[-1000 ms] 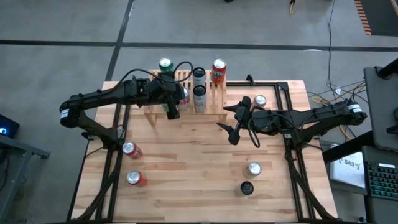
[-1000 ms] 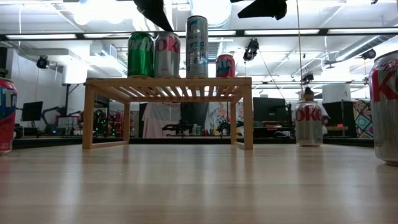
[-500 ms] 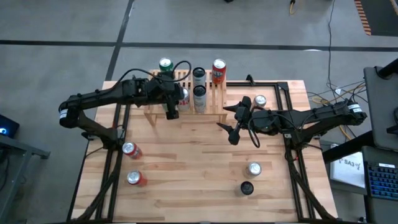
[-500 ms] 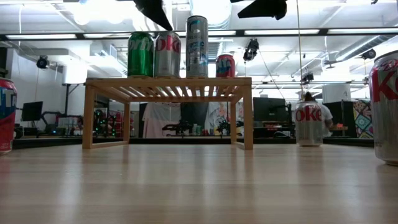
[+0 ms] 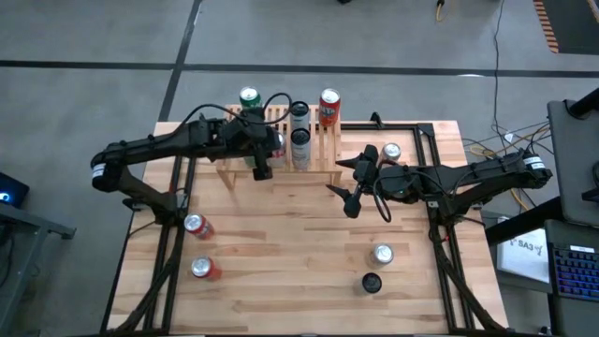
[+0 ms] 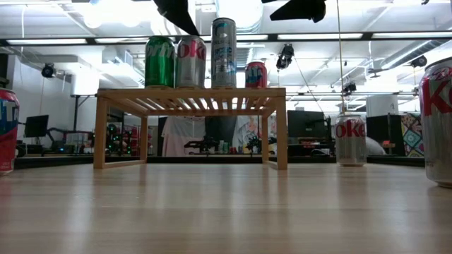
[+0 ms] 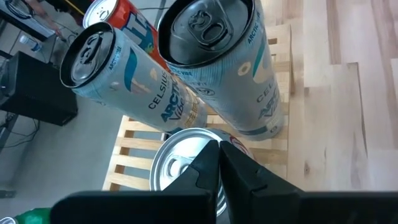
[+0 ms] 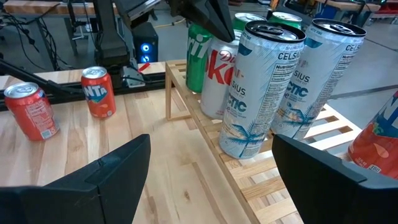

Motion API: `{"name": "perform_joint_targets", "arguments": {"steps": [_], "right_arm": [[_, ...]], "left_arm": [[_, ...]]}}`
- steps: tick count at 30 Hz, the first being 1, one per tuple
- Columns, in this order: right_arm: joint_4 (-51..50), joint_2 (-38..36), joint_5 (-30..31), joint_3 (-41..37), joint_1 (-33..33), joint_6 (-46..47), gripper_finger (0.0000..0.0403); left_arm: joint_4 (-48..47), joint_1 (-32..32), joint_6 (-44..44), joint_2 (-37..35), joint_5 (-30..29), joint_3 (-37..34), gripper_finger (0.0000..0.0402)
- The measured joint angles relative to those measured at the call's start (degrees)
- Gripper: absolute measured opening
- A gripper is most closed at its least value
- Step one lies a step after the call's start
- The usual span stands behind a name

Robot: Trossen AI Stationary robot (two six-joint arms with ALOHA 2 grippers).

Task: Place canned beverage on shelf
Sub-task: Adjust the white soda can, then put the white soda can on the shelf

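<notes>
The left gripper (image 7: 217,163) hangs pressed shut just above the silver cola can (image 7: 186,163) on the shelf (image 5: 323,150); drifting sideways could topple neighbouring tall cans (image 7: 233,68). The right gripper (image 5: 348,187) waits spread, mid-table

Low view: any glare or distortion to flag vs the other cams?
Low view: bright ceiling lights wash out above the shelf; the near Coke can is cut off by the frame edge. Left wrist view: the Celsius cans lean apart from wide-angle distortion. High view: evenly lit.

"CELSIUS ARCTIC" on two tall cans (image 8: 252,93); "NTA" on orange can (image 8: 98,92)
</notes>
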Motion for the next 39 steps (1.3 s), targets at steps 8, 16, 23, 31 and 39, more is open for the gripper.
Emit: {"name": "perform_joint_targets", "arguments": {"steps": [8, 16, 23, 31, 39], "right_arm": [[0.0, 0.0, 0.0, 0.0, 0.0, -0.3, 0.0325], [0.0, 0.0, 0.0, 0.0, 0.0, -0.2, 0.0325], [0.0, 0.0, 0.0, 0.0, 0.0, 0.0, 0.0325], [0.0, 0.0, 0.0, 0.0, 0.0, 0.0, 0.0325], [2.0, 0.0, 0.0, 0.0, 0.0, 0.2, 0.0325]], "left_arm": [[-0.1, 0.0, -0.2, -0.4, 4.1, 0.0, 0.0], [-0.1, 0.0, -0.1, -0.4, 2.8, 0.0, 0.0], [-0.1, 0.0, 0.4, -0.4, 2.3, 0.0, 0.0], [-0.3, 0.0, 0.0, -1.3, 2.5, 0.2, 0.0], [-0.1, -0.3, -2.3, -4.7, 2.6, 1.0, 0.0]]}}
